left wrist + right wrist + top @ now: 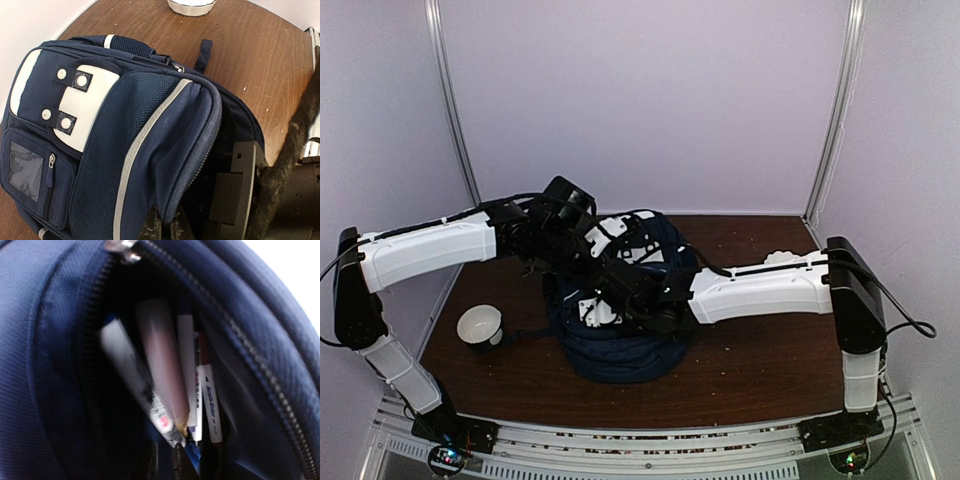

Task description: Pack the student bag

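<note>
The student bag, navy with white patches, stands in the middle of the table, and its front shows in the left wrist view. My left gripper is shut on the edge of the bag's flap and holds the opening apart. My right gripper is inside the bag. Its fingers are close together at the end of a white marker. Next to that marker lie a pinkish pen and two white pens. From above, both grippers are hidden among the arms over the bag.
A white bowl stands on the brown table left of the bag, and it also shows in the left wrist view. The right arm's fingers reach into the bag opening. A small white object lies behind the right arm.
</note>
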`<move>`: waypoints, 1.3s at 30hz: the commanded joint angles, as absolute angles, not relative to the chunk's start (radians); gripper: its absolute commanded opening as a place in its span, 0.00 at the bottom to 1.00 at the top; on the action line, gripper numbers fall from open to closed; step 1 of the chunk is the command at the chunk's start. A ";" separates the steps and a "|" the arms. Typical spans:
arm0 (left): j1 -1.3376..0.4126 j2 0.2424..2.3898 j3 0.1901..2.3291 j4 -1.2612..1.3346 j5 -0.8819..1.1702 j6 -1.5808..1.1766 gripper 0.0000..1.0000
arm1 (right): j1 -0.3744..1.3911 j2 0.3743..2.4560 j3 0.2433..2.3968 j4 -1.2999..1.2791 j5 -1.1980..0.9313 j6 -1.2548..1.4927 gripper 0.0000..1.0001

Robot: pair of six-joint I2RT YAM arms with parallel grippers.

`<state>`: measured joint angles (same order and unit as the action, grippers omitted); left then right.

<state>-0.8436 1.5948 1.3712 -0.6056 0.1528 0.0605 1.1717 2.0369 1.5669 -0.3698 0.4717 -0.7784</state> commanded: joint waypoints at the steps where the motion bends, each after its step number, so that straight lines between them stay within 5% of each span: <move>1: -0.867 1.545 1.414 -0.541 0.196 0.054 0.00 | 1.152 2.016 1.579 -0.439 0.371 -0.753 0.13; 25: -0.867 1.607 1.426 -0.557 0.213 0.057 0.00 | 1.183 1.672 1.304 -0.676 -0.052 -0.670 0.26; 34: -0.875 1.602 1.395 -0.547 0.170 0.009 0.46 | 1.067 1.457 1.218 -0.791 -0.215 -0.636 0.27; 39: -0.877 1.496 1.325 -0.562 0.091 -0.021 0.59 | 0.882 1.376 1.210 -0.752 -0.381 -0.576 0.28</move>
